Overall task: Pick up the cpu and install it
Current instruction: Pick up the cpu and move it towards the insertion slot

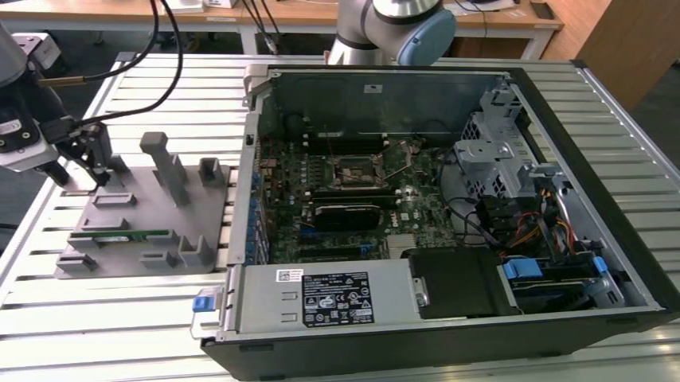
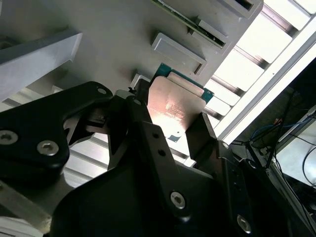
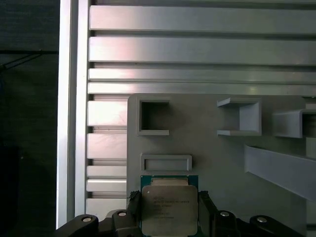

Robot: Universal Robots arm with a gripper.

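The black hand (image 3: pixel 169 201) is pinching the square, silver-topped cpu (image 3: pixel 169 211) by two edges over the grey plastic tray (image 3: pixel 222 163); that slim hold is likely risking a slip.

Black screw-studded claw (image 2: pixel 170 117), silver-blue arm (image 1: pixel 384 24)

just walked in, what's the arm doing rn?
The arm's gripper is over the grey parts tray on the exterior view's left, beside the open computer case. In both wrist views its jaws are shut on opposite edges of the cpu, right at the tray. Whether the cpu has lifted off the tray cannot be told. It has not yet been carried to the motherboard.
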